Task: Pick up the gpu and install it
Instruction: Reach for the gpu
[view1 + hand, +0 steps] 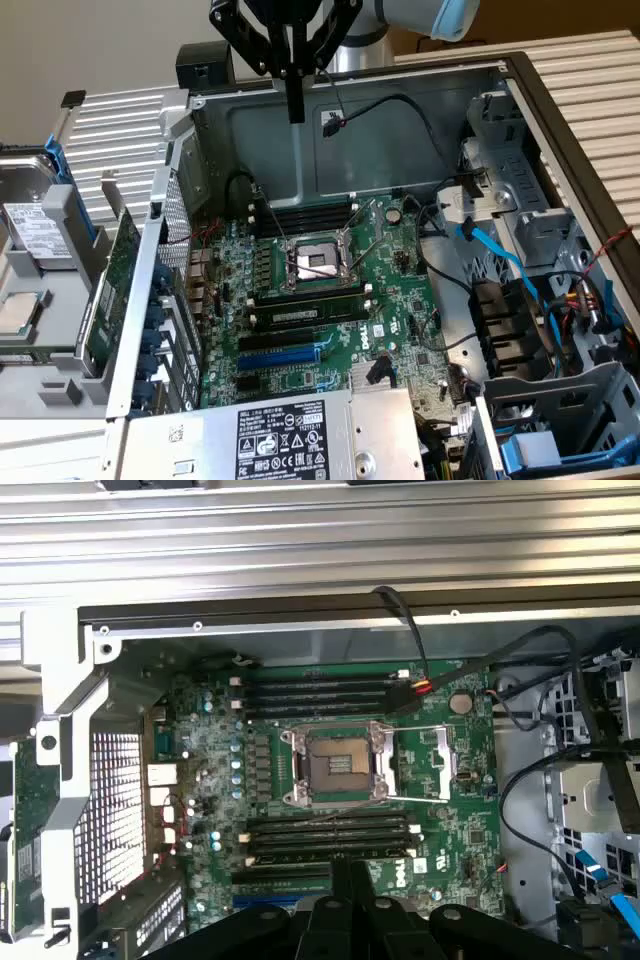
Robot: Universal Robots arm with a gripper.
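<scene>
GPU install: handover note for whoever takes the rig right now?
End effector: shut, empty, hanging above the open case, with the motherboard below it.
gpu: standing on edge just outside the case wall, at the exterior view's left; not gripped.
Done: nothing that shows. Blue slot on the motherboard is empty.
Left: pick-up and install, both not yet done.

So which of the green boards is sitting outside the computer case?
The gpu, standing on edge outside the case at the exterior view's left; the motherboard lies flat inside it.
</scene>
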